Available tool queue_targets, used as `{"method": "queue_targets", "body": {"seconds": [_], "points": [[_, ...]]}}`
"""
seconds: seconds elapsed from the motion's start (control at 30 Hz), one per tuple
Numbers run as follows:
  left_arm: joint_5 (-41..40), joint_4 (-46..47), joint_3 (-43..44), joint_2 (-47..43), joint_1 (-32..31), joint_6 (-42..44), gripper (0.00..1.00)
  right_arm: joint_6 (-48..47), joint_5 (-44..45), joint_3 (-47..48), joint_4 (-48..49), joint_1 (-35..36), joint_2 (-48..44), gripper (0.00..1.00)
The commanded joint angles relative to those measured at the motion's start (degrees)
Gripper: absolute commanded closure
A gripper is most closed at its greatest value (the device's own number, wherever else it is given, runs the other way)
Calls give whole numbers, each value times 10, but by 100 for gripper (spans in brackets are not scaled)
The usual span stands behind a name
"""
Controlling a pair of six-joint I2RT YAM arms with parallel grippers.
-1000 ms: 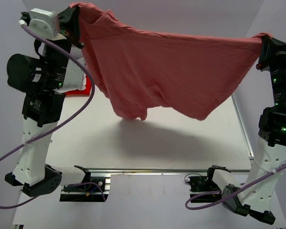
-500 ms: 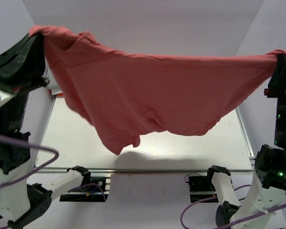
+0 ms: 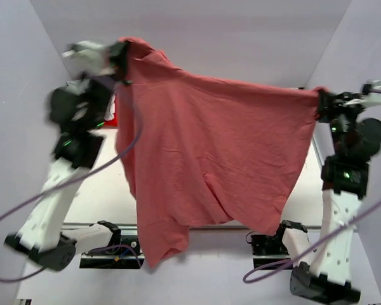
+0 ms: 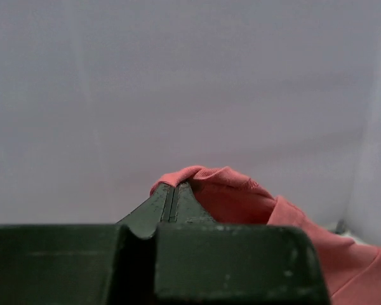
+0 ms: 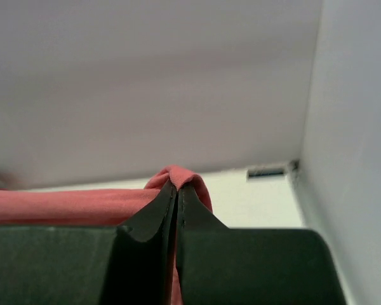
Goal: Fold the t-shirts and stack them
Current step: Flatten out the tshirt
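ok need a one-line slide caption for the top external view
A salmon-pink t-shirt hangs spread in the air, left gripper and right gripper each shut on one end.

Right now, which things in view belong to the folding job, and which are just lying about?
Job: salmon-pink t-shirt, hanging between the left gripper and right gripper, both shut on it.
Parts of the robot, not lying about: purple cable, black bracket at the near edge of the table.

The salmon-pink t-shirt [image 3: 209,159] hangs spread out in the air, with the table [image 3: 92,190] beneath it. The left gripper [image 3: 122,60] pinches its upper left corner. The right gripper [image 3: 322,105] pinches its upper right corner.
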Motion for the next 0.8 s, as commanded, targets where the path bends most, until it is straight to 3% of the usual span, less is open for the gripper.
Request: {"method": "queue_targets", "body": {"seconds": [0.0,0.07,0.17,0.33,0.47,0.77], "points": [[-164,-15,-55,82,6,-59,100,53,-43,-90,95,-1,48,100],[-197,-25,-79,150,18,-78,100,66,-70,-131,128,0,116,100],[-185,-34,-93,224,34,-115,100,63,-131,-127,156,-1,233,100],[-142,-96,24,405,71,-165,100,48,-172,-50,141,0,411,100],[-87,-75,50,464,92,-177,100,34,-182,0,125,-1,481,100],[-48,-88,167,577,114,-188,100,27,-185,123,84,2,601,100]]}}
